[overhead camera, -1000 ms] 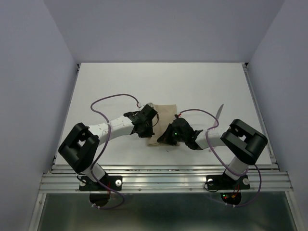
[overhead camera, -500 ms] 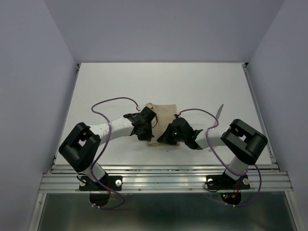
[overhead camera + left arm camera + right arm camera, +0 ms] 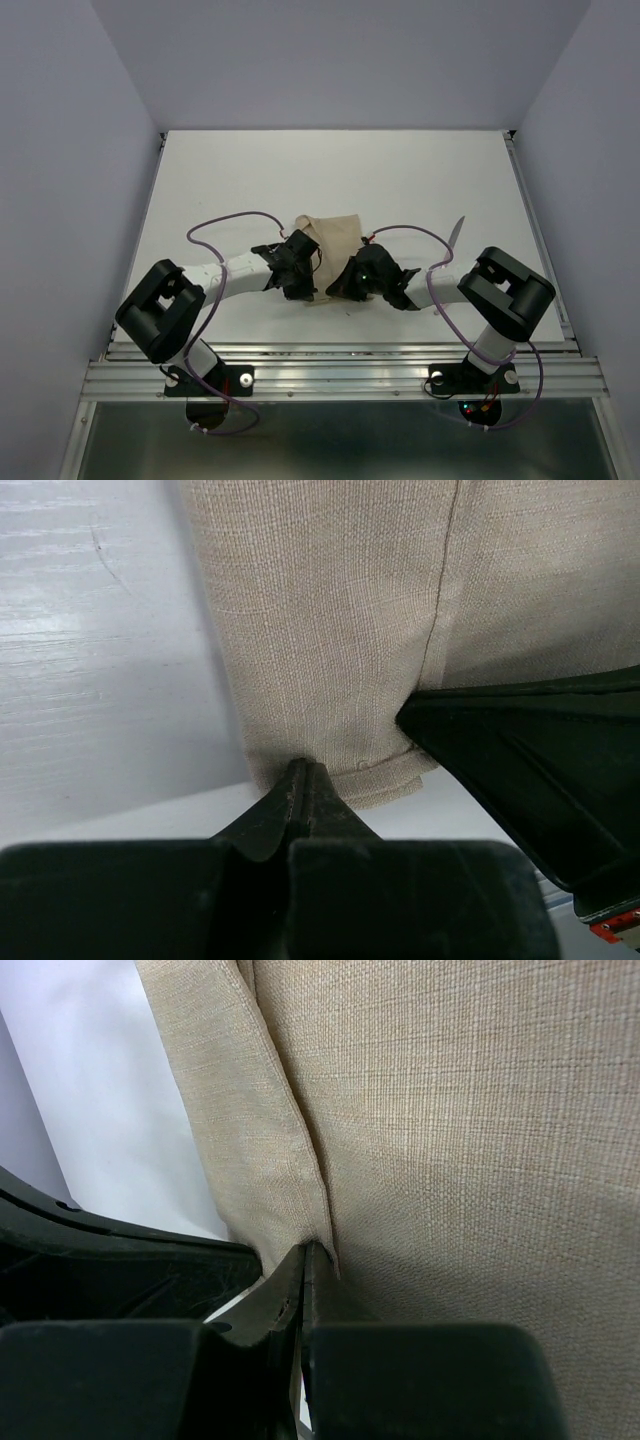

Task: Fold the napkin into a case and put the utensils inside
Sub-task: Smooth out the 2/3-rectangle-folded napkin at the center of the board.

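Observation:
The napkin (image 3: 335, 238) lies folded into a narrow beige oblong in the middle of the table (image 3: 250, 180). My left gripper (image 3: 303, 288) is shut on its near edge, and the left wrist view shows the jaws pinched on the cloth (image 3: 330, 630) at the hem (image 3: 303, 770). My right gripper (image 3: 337, 291) is shut on the same near edge close beside it, and the right wrist view shows the jaws closed at a fold seam (image 3: 308, 1252) of the cloth (image 3: 450, 1110). One pale utensil (image 3: 457, 233) lies to the right, partly hidden by the right arm. The other utensil is out of sight.
Purple cables (image 3: 235, 217) loop over both arms above the table. The right gripper's black body (image 3: 540, 750) fills the right of the left wrist view. The left gripper's body (image 3: 100, 1260) sits at the left of the right wrist view.
My left gripper has moved toward the near edge while holding the cloth. The napkin's far left corner has shifted slightly left. The right gripper has stayed put.

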You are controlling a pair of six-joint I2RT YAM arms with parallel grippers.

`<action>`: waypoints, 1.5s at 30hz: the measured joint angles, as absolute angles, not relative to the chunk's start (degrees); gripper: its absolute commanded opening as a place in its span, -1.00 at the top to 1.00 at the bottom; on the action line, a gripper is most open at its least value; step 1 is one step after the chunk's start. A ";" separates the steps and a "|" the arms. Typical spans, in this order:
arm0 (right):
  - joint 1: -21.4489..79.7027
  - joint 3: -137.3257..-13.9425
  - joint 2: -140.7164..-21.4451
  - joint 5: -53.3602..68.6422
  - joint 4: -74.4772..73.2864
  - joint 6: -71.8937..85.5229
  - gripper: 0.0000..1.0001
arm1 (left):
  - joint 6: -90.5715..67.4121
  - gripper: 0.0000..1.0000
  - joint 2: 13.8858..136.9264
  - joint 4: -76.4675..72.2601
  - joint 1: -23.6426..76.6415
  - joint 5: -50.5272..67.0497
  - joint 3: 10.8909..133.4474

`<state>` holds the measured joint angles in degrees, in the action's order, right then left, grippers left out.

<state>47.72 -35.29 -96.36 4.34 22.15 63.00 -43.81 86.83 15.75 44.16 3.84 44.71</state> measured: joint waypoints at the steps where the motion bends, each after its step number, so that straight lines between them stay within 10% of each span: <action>1: 47.72 -35.29 -96.36 4.32 22.15 62.98 0.99 | -43.88 1.00 86.94 15.51 44.14 3.79 44.71; 24: 47.72 -35.33 -96.33 4.34 22.09 62.54 0.98 | -34.22 1.00 97.32 24.62 22.28 -4.56 70.76; 45: 47.72 -35.64 -95.96 4.21 20.93 61.91 0.98 | -30.87 1.00 112.01 26.24 23.62 0.23 78.91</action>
